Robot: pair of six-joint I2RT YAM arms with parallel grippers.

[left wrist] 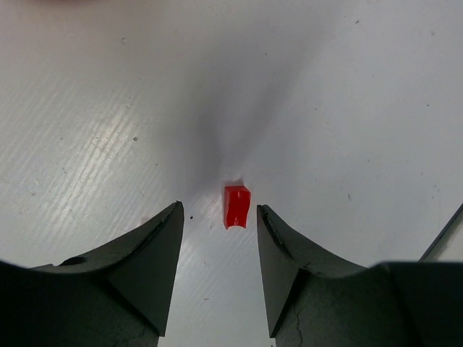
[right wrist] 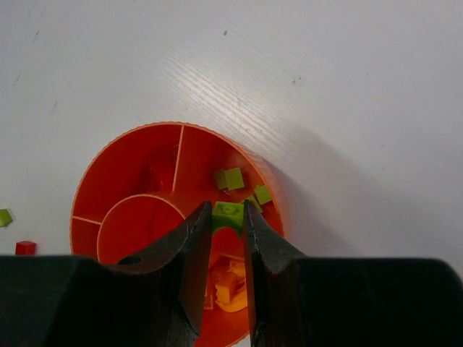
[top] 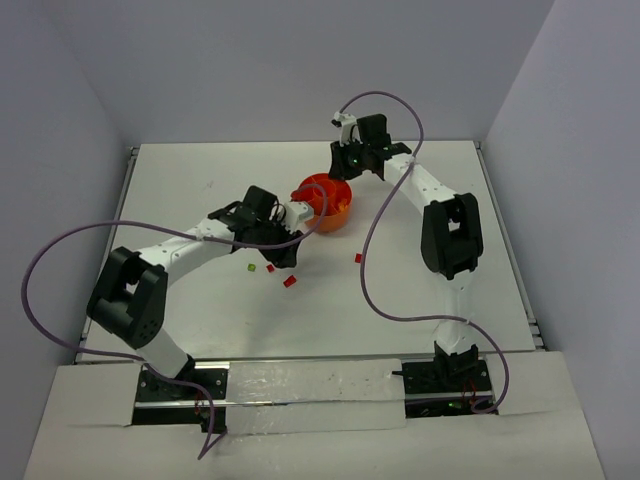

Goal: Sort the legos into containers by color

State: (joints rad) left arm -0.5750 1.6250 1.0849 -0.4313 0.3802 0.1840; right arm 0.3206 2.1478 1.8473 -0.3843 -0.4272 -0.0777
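A small red lego (left wrist: 236,206) lies on the white table just ahead of my left gripper (left wrist: 219,211). That gripper is open, and its fingertips stand either side of the brick without touching it. In the top view the left gripper (top: 283,256) hangs low over the table, in front of and left of the orange bowl (top: 325,203). My right gripper (right wrist: 228,217) is opening around a green lego (right wrist: 228,213) over the bowl (right wrist: 116,155), above the compartment holding green legos (right wrist: 231,178). Yellow and orange pieces (right wrist: 233,286) lie in the neighbouring compartment, partly hidden by the fingers.
Loose legos lie on the table in front of the bowl: red ones (top: 290,282) (top: 270,268) (top: 357,258) and a green one (top: 251,268). The right wrist view shows a green lego (right wrist: 3,217) and a red lego (right wrist: 25,247) left of the bowl. Cables loop over both arms.
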